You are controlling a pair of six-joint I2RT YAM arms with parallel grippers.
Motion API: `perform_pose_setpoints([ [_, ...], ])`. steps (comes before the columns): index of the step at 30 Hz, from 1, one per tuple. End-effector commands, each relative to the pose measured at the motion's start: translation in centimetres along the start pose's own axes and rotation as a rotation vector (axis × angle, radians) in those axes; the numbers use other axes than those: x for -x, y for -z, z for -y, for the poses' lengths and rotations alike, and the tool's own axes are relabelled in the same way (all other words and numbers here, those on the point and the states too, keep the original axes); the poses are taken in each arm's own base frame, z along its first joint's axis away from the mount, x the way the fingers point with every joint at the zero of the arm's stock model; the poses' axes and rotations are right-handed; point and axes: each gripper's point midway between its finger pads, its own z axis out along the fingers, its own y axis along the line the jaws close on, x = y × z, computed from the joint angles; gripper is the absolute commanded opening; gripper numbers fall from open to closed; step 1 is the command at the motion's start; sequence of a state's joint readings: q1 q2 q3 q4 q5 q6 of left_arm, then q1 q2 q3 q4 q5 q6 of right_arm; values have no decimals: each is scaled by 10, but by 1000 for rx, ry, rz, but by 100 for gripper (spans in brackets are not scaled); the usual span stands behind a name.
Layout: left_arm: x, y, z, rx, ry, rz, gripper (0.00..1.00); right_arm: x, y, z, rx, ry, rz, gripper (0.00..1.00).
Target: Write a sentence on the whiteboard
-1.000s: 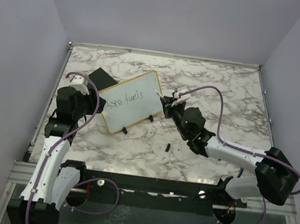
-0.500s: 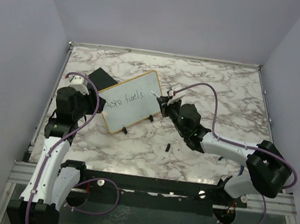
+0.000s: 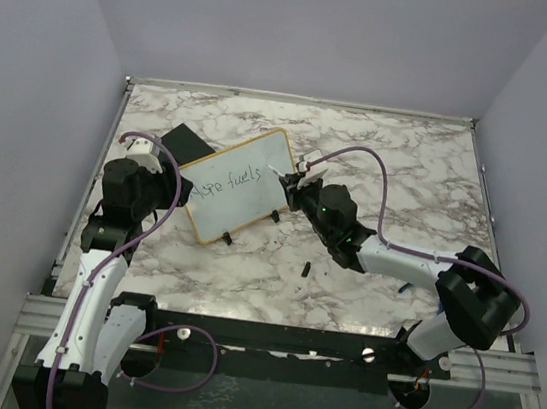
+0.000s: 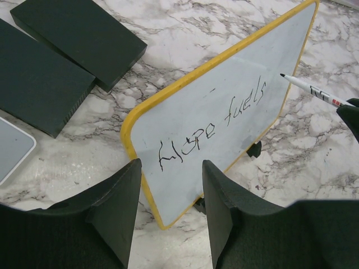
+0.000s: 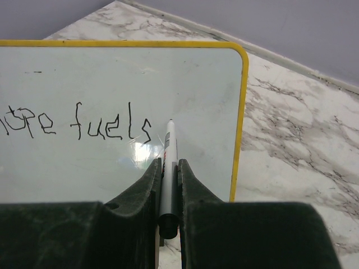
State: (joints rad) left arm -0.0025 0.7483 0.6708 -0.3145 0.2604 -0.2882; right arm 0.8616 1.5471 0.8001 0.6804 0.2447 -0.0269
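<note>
Whiteboard (image 3: pixel 234 194) first: it stands tilted on its little black feet (image 4: pixel 254 149) at the left-centre of the marble worktop (image 3: pixel 390 159), with its face turned towards your arms so both wrist cameras can read it. The sentence (image 5: pixel 78 126) so far reads "Hope fuels", running from the lower left corner up towards the right. Bare white is left past the "s" and above and below the writing.

Your left end effector (image 4: pixel 171 163) sits at the board's near left corner with its fingers half spread, with nothing between them. You cannot tell from these views whether the fingers actually press on the frame.

Your right end effector (image 5: pixel 168 165) is pinching a marker (image 5: pixel 170 137) along its barrel, fingers pressed against it. The tip points forward at the surface just right of the "s" and slightly above the baseline. Whether the tip touches the board is not clear. That spot suggests you are lined up to begin the next word, and the line reads as about half written.

Two flat black blocks (image 4: pixel 78 39) lie behind the board's left end. A small dark piece (image 3: pixel 305 267), perhaps the cap, lies on the marble in front of the board.
</note>
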Motion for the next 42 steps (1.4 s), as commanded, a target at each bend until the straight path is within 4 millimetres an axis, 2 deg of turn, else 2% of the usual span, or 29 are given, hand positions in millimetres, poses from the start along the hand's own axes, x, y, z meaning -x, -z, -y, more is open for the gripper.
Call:
perform_pose_setpoints([
  [1, -1, -1, 1, -4, -8, 9, 49, 13, -8, 0, 4, -3, 35, 0],
  [9, -1, -1, 1, -6, -7, 8, 50, 17, -13, -2, 8, 5, 40, 1],
  [20, -1, -1, 2, -10, -8, 9, 49, 6, -18, -2, 1, 11, 13, 0],
  [42, 0, 0, 4, -19, -9, 14, 49, -18, -1, -1, 9, -16, -34, 0],
])
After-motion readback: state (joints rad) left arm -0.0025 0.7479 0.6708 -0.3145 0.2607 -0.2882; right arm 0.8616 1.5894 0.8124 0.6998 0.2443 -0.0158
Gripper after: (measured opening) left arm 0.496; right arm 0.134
